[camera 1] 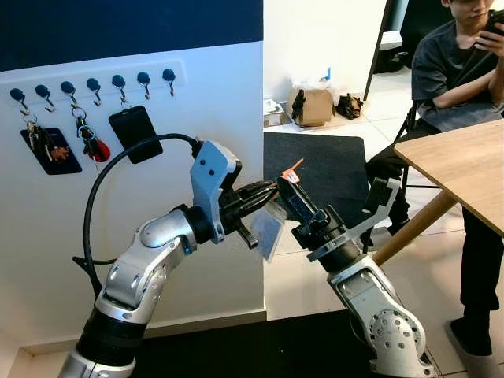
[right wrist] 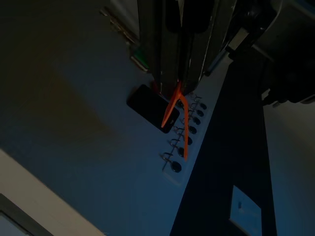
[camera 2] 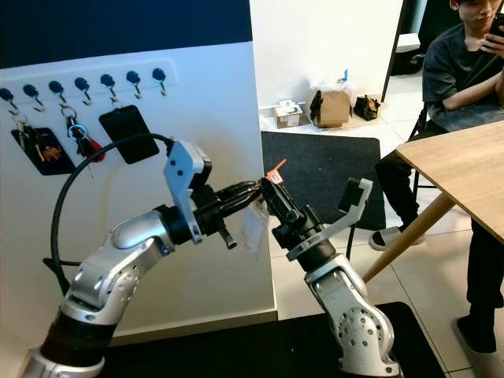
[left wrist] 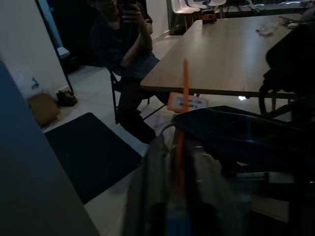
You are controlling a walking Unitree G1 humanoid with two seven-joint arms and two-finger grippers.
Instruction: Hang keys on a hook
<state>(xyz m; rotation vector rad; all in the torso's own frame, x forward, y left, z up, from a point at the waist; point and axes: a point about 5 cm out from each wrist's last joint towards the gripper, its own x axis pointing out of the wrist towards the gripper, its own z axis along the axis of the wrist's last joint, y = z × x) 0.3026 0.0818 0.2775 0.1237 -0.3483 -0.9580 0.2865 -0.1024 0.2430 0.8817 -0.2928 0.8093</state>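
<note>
Both tools, left (camera 1: 268,191) and right (camera 1: 285,191), meet pinched shut on one orange-tagged key holder (camera 1: 292,171)

We count a white wall (camera 1: 157,260) with a dark blue band (camera 1: 126,27) along its top, and beyond its edge a pale tiled floor (camera 1: 441,276). On the tiles lies a dark rug (camera 1: 323,169); a cardboard box (camera 1: 313,105) stands against the far white wall. A wooden table (camera 1: 465,169) with a slanted leg (camera 1: 413,228) fills the right side, and a person (camera 1: 453,67) sits behind it on a chair.
</note>
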